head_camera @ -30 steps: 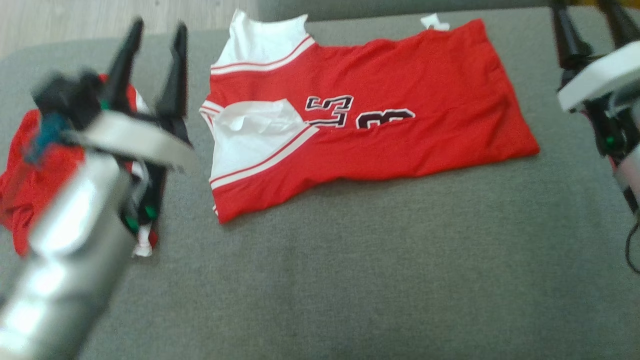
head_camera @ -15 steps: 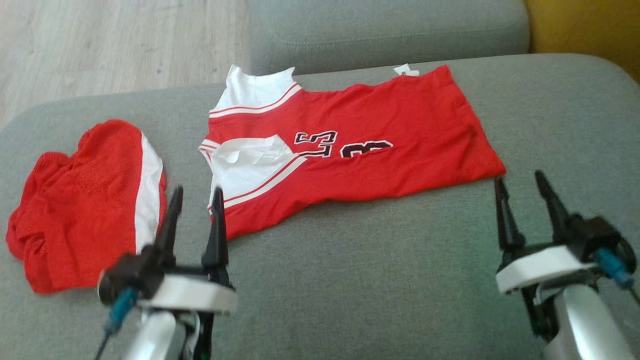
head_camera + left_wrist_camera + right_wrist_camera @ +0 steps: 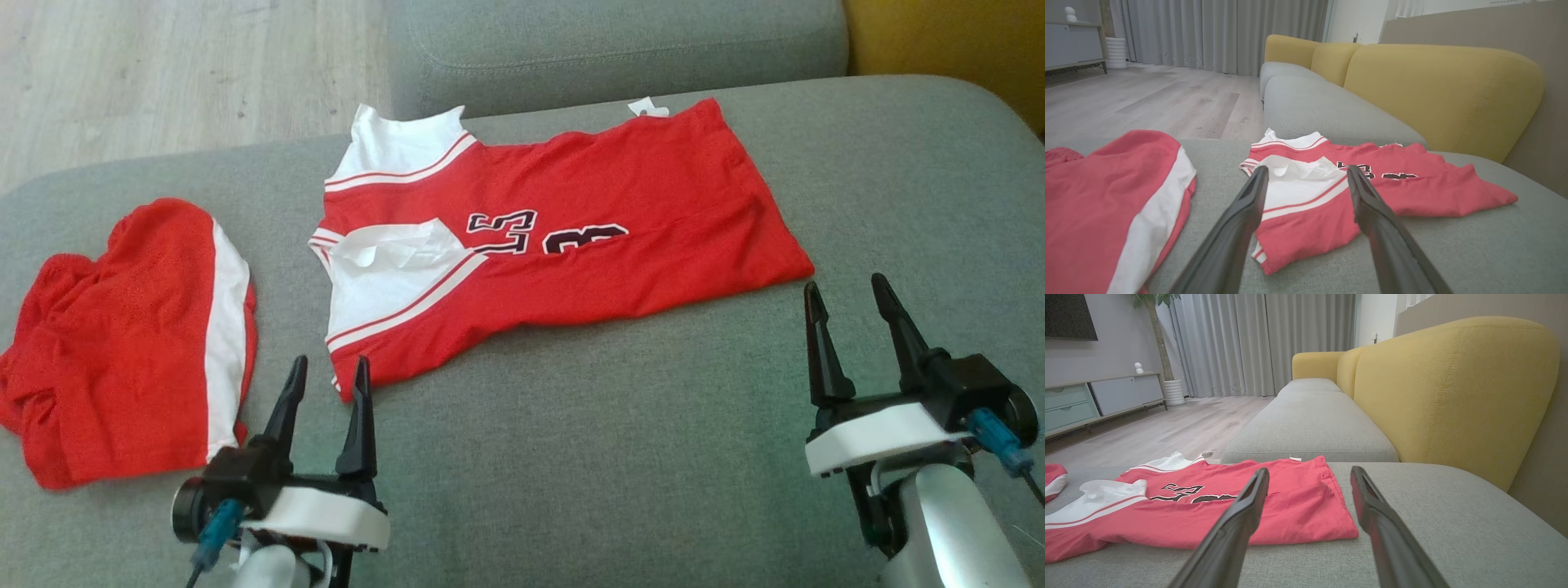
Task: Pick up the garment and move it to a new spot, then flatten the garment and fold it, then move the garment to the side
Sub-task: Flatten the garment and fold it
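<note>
Lying flat on the grey seat cushion (image 3: 620, 465), the red jersey (image 3: 571, 188) was seen folded lengthwise, set toward the cushion's back edge. Its white collar end was pointed at the cushion's left and its hem at the cushion's right, with black numerals (image 3: 584, 241) showing mid-fabric. A white tag (image 3: 647, 106) was noted at the jersey edge nearest the cushion's back. The left gripper (image 3: 331, 361) was held with fingers spread wide and nothing between them, over the cushion's front. Its tips were just beside the jersey's near collar-side corner, and contact could not be determined. The right gripper (image 3: 843, 282) was likewise spread and empty, over the cushion's front right, with its tips just beside the hem corner. A second red-and-white garment (image 3: 122, 343) was bunched at the cushion's left end.
</note>
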